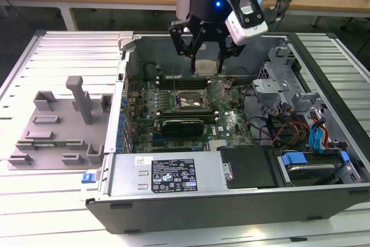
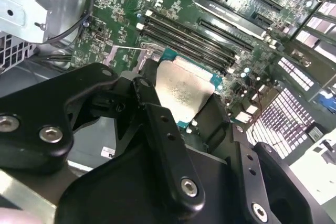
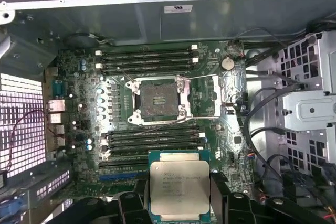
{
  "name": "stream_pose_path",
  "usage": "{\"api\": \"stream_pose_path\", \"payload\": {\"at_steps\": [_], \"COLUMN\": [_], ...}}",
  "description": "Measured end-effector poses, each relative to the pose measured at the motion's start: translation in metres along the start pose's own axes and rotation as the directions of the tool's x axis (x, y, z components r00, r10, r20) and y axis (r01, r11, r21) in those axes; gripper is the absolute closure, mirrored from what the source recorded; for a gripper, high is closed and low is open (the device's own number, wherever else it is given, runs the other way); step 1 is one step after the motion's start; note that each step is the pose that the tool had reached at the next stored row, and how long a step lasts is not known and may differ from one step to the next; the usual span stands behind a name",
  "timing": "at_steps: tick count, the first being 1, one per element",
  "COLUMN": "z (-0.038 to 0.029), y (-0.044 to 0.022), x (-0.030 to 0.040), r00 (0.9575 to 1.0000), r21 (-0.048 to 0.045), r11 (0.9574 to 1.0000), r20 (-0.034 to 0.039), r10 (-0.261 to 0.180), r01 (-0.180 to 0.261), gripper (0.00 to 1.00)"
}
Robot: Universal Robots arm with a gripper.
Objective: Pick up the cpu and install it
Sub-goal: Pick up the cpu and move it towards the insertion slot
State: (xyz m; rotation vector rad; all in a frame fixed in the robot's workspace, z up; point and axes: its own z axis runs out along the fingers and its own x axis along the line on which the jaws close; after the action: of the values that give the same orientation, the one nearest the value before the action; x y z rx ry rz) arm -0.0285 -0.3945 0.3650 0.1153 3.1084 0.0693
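The gripper is clamped on two edges of the cpu, which hangs in the air, well clear of the open socket. I think the chip should be level, with its corners matched to the socket, before it goes down. The first wrist view shows the socket is empty. The exterior view shows the chip's height over the computer case.

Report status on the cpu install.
Gripper shut on the cpu, fingers at its two sides. Cpu held in the air over the motherboard, not in the socket. Socket open and empty; nothing seen blocking it.
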Motion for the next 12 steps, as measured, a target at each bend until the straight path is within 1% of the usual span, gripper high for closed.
{"api": "stream_pose_path", "payload": {"at_steps": [4, 8, 9, 10, 12], "z": [0.0144, 0.0237, 0.0273, 0.0328, 0.0402], "y": [-0.0007, -0.001, -0.0012, -0.0015, -0.0018], "x": [0.0004, 0.0007, 0.0008, 0.0009, 0.0011], "r00": [1.0, 1.0, 1.0, 1.0, 1.0], "r21": [0.0001, 0.0, 0.0, -0.0001, 0.0], "r11": [1.0, 1.0, 1.0, 1.0, 1.0], "r20": [0.0, 0.0, 0.0, 0.0, 0.0], "r10": [0.0, 0.0, 0.0, 0.0, 0.0], "r01": [0.0, 0.0, 0.0, 0.0, 0.0], "gripper": [0.45, 0.45, 0.45, 0.45, 0.45]}}
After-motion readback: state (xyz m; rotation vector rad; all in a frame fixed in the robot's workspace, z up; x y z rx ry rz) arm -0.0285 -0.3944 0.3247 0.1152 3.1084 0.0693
